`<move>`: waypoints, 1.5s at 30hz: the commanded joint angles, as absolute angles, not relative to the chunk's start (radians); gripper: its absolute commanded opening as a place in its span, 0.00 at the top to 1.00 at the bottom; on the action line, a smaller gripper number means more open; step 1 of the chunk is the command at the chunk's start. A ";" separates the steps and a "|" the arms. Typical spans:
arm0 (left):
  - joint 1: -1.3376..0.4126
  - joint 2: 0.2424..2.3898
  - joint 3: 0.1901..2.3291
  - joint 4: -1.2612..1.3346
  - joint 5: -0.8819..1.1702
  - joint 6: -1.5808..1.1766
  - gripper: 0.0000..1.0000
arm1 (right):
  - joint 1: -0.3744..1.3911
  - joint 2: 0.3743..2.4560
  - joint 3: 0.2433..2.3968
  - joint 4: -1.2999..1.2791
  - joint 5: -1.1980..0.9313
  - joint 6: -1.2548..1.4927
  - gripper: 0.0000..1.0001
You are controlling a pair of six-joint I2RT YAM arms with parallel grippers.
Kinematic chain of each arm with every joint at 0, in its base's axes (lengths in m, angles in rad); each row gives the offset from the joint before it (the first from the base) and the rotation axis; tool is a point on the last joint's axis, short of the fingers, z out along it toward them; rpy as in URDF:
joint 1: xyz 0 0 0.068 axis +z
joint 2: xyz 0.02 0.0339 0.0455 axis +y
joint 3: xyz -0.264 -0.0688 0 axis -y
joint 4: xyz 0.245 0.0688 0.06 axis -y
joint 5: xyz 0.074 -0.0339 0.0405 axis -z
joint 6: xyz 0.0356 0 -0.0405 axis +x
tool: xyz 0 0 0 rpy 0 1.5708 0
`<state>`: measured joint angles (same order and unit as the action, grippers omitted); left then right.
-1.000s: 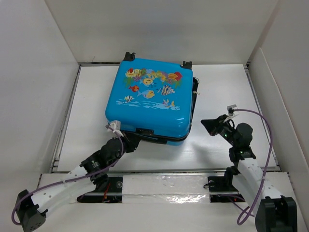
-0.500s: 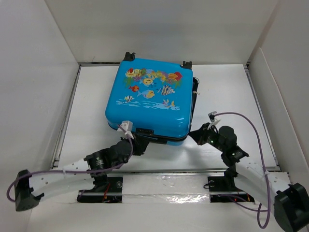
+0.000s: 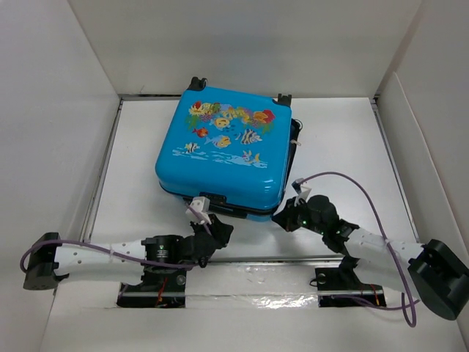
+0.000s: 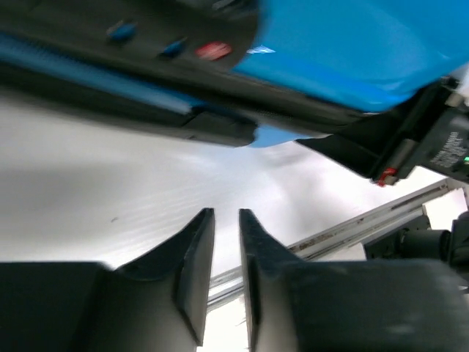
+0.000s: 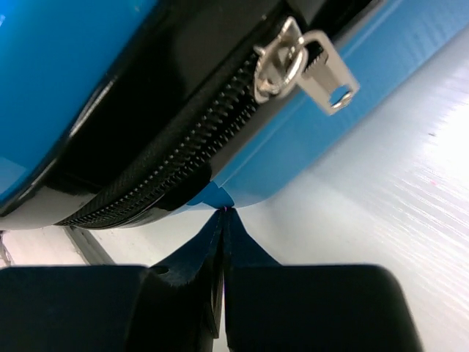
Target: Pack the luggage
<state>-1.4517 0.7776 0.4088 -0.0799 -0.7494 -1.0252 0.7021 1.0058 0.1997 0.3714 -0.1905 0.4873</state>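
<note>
glossy, likely plastic luggage [image 3: 220, 158], shiny metal zip pull [image 5: 326, 77]

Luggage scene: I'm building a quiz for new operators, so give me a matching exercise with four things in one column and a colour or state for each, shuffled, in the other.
Things:
1. luggage
2. zipper pull
3. left gripper
4. right gripper

Colour or state:
A. silver metal
B. jaws closed together
C. bright blue with a fish print
D. jaws a narrow gap apart, nothing between them

Pairs: 1-C, 2-A, 3-D, 4-B
</note>
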 commanded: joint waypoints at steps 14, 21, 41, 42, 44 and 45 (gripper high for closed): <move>-1.344 0.616 0.233 -0.068 -0.761 -1.197 0.55 | 0.753 0.865 0.256 0.417 0.095 0.476 0.95; -1.172 0.684 0.221 0.087 -0.646 -1.088 0.56 | 0.827 1.048 0.394 0.540 -0.040 0.437 0.94; -1.035 0.623 0.204 0.137 -0.442 -0.936 0.70 | 0.710 0.827 0.307 0.370 -0.116 0.147 0.59; -1.048 0.630 0.207 0.137 -0.462 -0.934 0.71 | 0.710 0.845 0.322 0.364 -0.129 0.118 0.59; -1.061 0.650 0.221 0.140 -0.463 -0.919 0.73 | 0.710 0.880 0.350 0.364 -0.164 0.114 0.58; -1.062 0.655 0.222 0.146 -0.450 -0.911 0.73 | 0.710 0.914 0.357 0.368 -0.179 0.098 0.58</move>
<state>-1.0454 0.6334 0.1860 0.1200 -0.4679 -0.9588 0.7143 0.8719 0.2939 0.3229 -0.0948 0.1772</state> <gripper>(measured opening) 0.272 0.417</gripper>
